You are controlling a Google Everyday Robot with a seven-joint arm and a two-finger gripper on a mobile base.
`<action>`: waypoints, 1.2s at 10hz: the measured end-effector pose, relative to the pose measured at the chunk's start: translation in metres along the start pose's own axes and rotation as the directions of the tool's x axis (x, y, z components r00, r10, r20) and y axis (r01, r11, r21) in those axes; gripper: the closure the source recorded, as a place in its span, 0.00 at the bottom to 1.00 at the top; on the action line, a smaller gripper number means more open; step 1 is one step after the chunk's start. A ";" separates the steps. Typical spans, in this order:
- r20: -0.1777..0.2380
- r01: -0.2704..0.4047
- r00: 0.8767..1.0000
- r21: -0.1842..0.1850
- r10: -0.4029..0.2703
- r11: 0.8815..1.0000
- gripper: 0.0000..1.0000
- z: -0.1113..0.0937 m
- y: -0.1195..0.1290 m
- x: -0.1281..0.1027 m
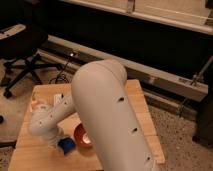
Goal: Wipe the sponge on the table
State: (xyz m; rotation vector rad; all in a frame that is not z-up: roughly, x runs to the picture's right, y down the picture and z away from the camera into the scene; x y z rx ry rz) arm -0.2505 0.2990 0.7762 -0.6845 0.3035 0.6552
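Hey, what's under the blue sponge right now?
The sponge lies on the table, beside the bowl. The claw is right at the sponge, mostly hidden by the arm. The spot directly beneath the sponge is covered.

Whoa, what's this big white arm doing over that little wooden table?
A robot arm reaches down over the table, with its gripper right at the blue sponge lying on the top, apparently for wiping. A red bowl sits close beside the sponge. An office chair stands on the floor behind.
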 end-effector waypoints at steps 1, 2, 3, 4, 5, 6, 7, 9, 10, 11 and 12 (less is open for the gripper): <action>-0.004 0.011 1.000 -0.004 -0.011 1.000 0.62 0.000 0.004 0.004; -0.004 0.020 1.000 -0.011 -0.020 1.000 0.64 0.001 0.009 0.007; -0.002 0.027 1.000 -0.021 -0.027 0.999 0.72 0.001 0.015 0.009; 0.000 0.035 0.999 -0.034 -0.035 0.999 0.81 0.001 0.022 0.010; 0.002 0.045 0.999 -0.045 -0.045 0.998 0.83 0.001 0.028 0.011; 0.003 0.058 0.998 -0.057 -0.058 0.997 0.83 0.001 0.035 0.012; 0.003 0.072 0.997 -0.068 -0.072 0.995 0.83 0.001 0.042 0.013; 0.005 0.105 0.995 -0.085 -0.105 0.991 0.83 0.000 0.056 0.013; 0.008 0.121 0.993 -0.089 -0.121 0.989 0.83 0.000 0.063 0.010; 0.014 0.149 0.989 -0.096 -0.149 0.984 0.83 -0.002 0.074 0.007; 0.017 0.177 0.984 -0.101 -0.176 0.979 0.83 -0.003 0.084 0.004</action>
